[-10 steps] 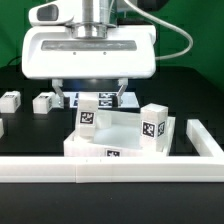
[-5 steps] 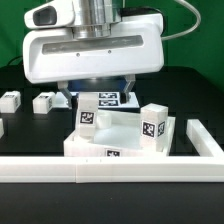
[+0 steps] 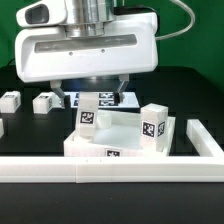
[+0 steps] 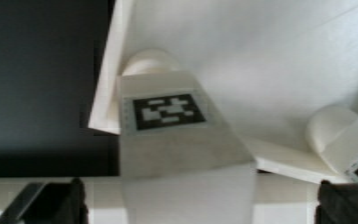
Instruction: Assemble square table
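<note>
Bench surface black, green wall behind.
Large white square plastic tabletop lies just behind the long white border rail; white two-finger gripper hangs above it, fingers spread.

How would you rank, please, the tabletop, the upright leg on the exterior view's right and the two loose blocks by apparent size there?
1. tabletop
2. upright leg
3. far-left loose block and neighbouring loose block: alike, so unranked; both lie farther back.

A tagged white leg stands on the white tabletop (a second leg shows partly nearby).
</note>
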You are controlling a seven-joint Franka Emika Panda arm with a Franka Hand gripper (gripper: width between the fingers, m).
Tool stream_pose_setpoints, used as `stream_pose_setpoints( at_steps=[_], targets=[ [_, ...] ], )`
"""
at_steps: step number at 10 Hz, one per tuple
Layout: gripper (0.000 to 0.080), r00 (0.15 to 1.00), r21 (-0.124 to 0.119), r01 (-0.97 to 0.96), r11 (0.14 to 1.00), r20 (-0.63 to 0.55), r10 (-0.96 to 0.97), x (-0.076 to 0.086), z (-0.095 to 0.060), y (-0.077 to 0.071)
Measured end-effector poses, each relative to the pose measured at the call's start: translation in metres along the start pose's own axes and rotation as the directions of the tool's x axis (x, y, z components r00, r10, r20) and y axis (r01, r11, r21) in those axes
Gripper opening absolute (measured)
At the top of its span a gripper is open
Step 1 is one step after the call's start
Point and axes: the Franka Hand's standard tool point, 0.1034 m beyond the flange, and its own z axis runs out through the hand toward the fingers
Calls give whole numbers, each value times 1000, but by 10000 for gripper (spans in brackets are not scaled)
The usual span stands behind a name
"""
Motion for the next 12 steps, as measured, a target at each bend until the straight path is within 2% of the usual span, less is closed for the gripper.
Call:
stream_pose_setpoints(
  at_steps=[2,4,5,6,7,12],
  targets=[
    [649,1000,-6,15,1000,2,-15,-6,3,12],
    [649,1000,-7,16,1000,2,-16,-6,4,10],
    [560,1000,-6,21,1000,2,-21,-5,4,6],
    [377,1000,-5,26,1000,2,-26,-5,4,3],
    [289,1000,-5,27,1000,1,-27,-4,4,3],
    [289,1000,-5,12,1000,1,-12,-4,4,3]
  ],
)
